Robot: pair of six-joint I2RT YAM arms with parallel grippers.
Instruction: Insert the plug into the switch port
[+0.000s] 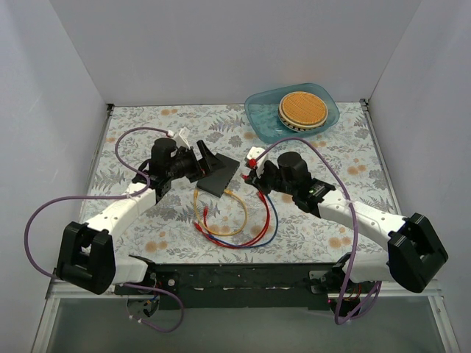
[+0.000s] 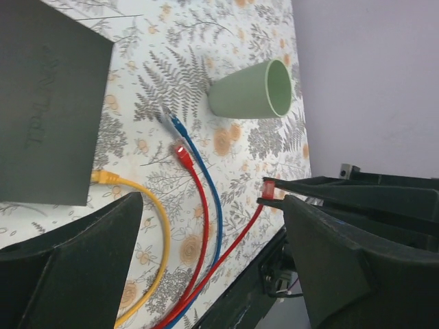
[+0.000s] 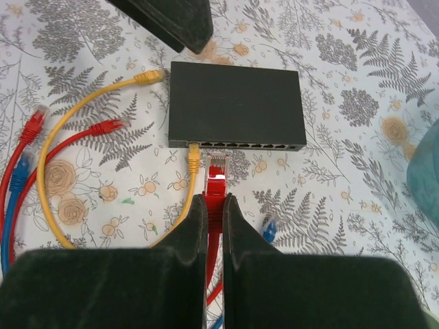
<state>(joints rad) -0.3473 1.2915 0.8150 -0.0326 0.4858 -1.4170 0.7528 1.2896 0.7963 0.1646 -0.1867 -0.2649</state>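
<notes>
The black switch [image 3: 235, 104] lies flat at mid-table, its row of ports [image 3: 240, 144] facing my right gripper. A yellow plug [image 3: 194, 156] sits in the leftmost port. My right gripper [image 3: 214, 205] is shut on a red plug [image 3: 217, 175], held in the air well above the table and away from the ports. In the top view the right gripper [image 1: 254, 165] is right of the switch [image 1: 218, 176]. My left gripper [image 1: 202, 158] is open and empty by the switch's far left corner. In its wrist view [image 2: 212, 260] the switch [image 2: 48, 103] is at upper left.
Loose yellow, red and blue cables [image 1: 235, 224] loop on the cloth in front of the switch, with free plugs [image 3: 33, 127] to the left. A green cup [image 2: 250, 89] stands upright. A blue tray [image 1: 257, 118] holding a round wafer stands at the back right.
</notes>
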